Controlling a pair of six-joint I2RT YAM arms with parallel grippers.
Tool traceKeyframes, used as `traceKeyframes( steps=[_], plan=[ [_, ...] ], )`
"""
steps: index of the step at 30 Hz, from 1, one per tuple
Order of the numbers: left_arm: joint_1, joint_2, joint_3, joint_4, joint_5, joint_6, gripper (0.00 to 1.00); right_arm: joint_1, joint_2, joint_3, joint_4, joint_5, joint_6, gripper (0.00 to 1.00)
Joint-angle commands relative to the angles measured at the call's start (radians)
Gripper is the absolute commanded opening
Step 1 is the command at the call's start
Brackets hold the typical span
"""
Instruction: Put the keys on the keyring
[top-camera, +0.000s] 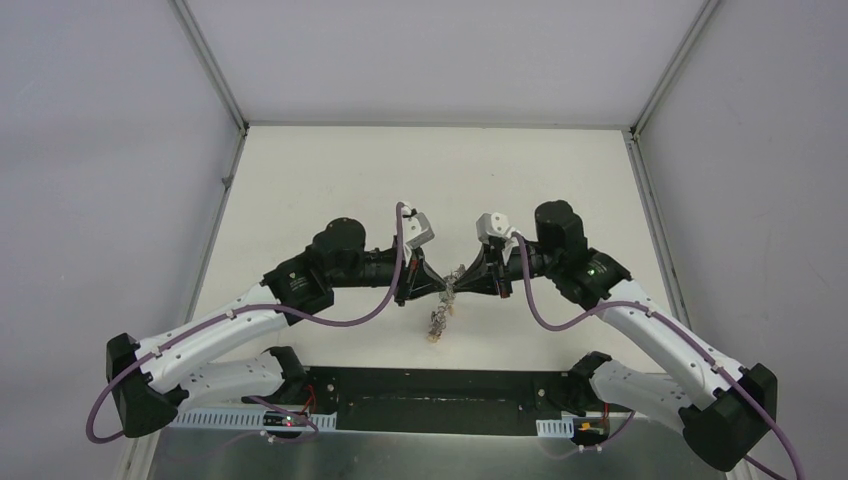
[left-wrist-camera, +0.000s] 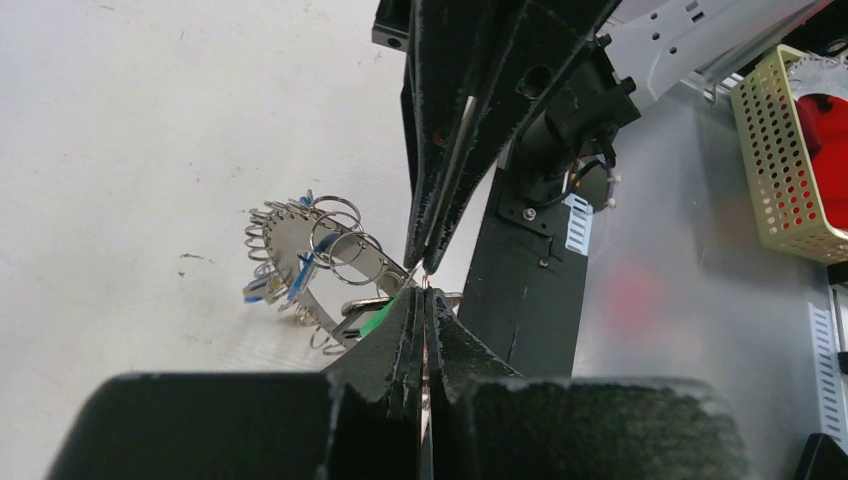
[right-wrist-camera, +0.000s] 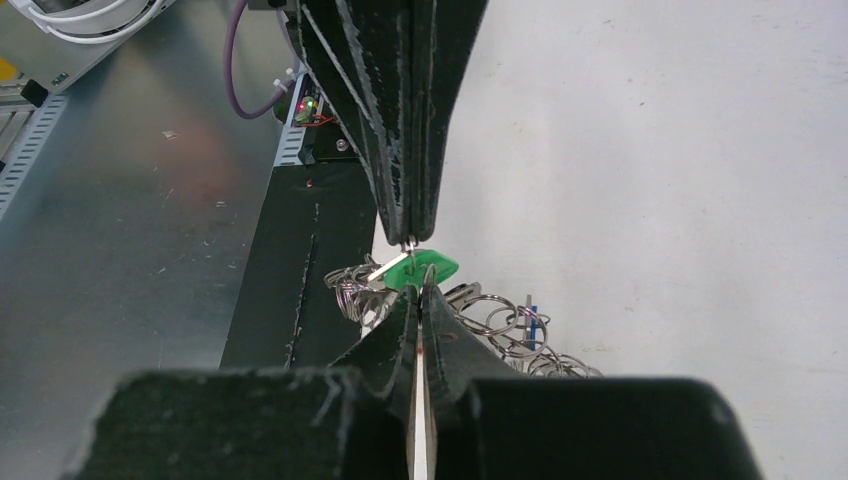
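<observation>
Between left pincer (left-wrist-camera: 425, 295) and right pincer (right-wrist-camera: 415, 290), both shut, sits the silvery, coil-edged keyring (left-wrist-camera: 290, 242).

Even, diffuse light is filling all three views. The white table (top-camera: 300, 200) is reading bright, nearly washing out in the left wrist view. The keyring (left-wrist-camera: 288, 238) is casting a soft, faint shadow. The metal plate (right-wrist-camera: 120, 200) is showing smeared reflections.

Top camera looks down; 2 close wrist views share keyring (left-wrist-camera: 283, 232).
</observation>
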Motion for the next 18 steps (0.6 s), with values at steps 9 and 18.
traceKeyframes(
  steps=[9, 18],
  plan=[
    [-0.009, -0.001, 0.044, -0.048, -0.105, -0.032, 0.00, 0.015, -0.048, 0.008, 0.094, -0.022, -0.027, 0.00],
    [-0.009, -0.004, 0.023, -0.064, -0.130, -0.042, 0.00, 0.019, -0.053, 0.005, 0.108, -0.023, -0.019, 0.00]
  ],
)
